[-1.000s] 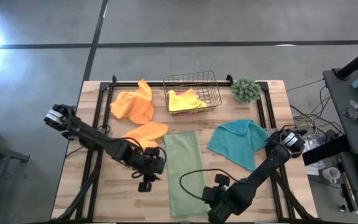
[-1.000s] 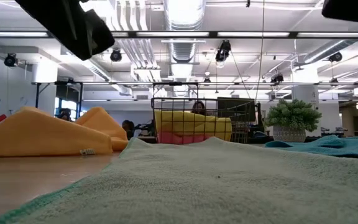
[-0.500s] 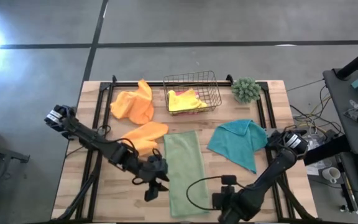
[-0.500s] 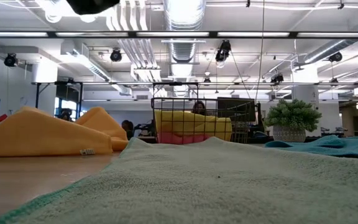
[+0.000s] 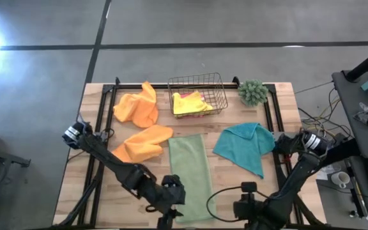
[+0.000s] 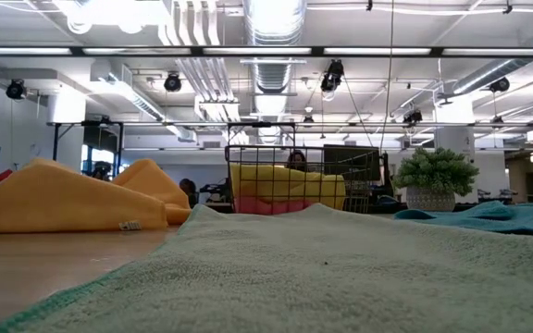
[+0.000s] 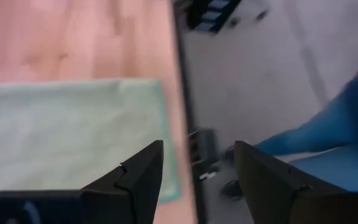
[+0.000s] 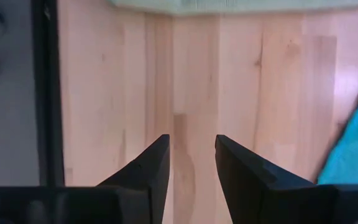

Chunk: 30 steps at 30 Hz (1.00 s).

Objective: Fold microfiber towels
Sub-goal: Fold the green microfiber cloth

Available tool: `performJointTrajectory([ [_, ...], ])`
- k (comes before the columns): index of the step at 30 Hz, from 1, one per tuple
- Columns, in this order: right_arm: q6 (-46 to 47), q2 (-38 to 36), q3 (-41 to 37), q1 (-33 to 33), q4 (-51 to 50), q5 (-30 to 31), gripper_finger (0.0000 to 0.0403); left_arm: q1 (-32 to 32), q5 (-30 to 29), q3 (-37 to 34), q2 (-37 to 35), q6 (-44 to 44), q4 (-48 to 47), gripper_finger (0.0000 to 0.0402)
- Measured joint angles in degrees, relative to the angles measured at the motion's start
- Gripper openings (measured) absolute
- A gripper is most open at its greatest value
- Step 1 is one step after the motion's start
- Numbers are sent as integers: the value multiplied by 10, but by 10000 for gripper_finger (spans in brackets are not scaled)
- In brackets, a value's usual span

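The light green towel (image 5: pixel 190 176) lies flat as a long narrow strip at lower centre of the high view, its near end at the table's front edge. An orange towel (image 5: pixel 142 143) lies crumpled just to its left, touching or nearly touching its upper corner; a second orange towel (image 5: pixel 138 106) sits bunched at upper left. The teal towel (image 5: pixel 245 145) lies loosely doubled to the right, apart from the green one. A yellow towel (image 5: pixel 190 102) rests in the wire basket (image 5: pixel 217 86) at upper centre; the low view shows pink beneath it.

The left gripper (image 7: pixel 194 171) hangs at the green towel's near left corner, fingers spread and empty. The right gripper (image 8: pixel 191 163) is over bare wood (image 8: pixel 241 74) at the near edge, fingers parted, holding nothing.

Risk, as a judgement: the strip's near end lies at the table edge, so a shallow or off-centre pinch there could drag it over or take one layer only, skewing the fold. The neighbouring orange towel could be caught along.

The left wrist view shows the towel's corner and the floor beyond the edge, which the low view lacks. The low view shows the pink cloth and the potted plant (image 6: pixel 436 176) in profile. Neither gripper shows there.
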Motion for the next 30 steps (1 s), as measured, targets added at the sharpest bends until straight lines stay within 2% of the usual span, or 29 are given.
performJointTrajectory([
  [3,-24,-13,-21,-1,53,10,121,-8,-27,35,31,0,-79,182],
  [5,-50,-15,-33,-2,92,11,123,-14,-32,49,54,0,-92,182],
  [12,-130,-12,-54,-11,199,15,130,-36,-34,54,130,-3,-94,182],
  [20,-241,7,-54,-38,267,18,135,-59,-54,53,172,-30,-90,182],
  [26,-318,26,-54,-54,305,-1,135,-61,-72,53,191,-26,-75,182],
  [30,-351,40,-54,-65,313,-39,135,-63,-74,49,196,-2,-51,182],
])
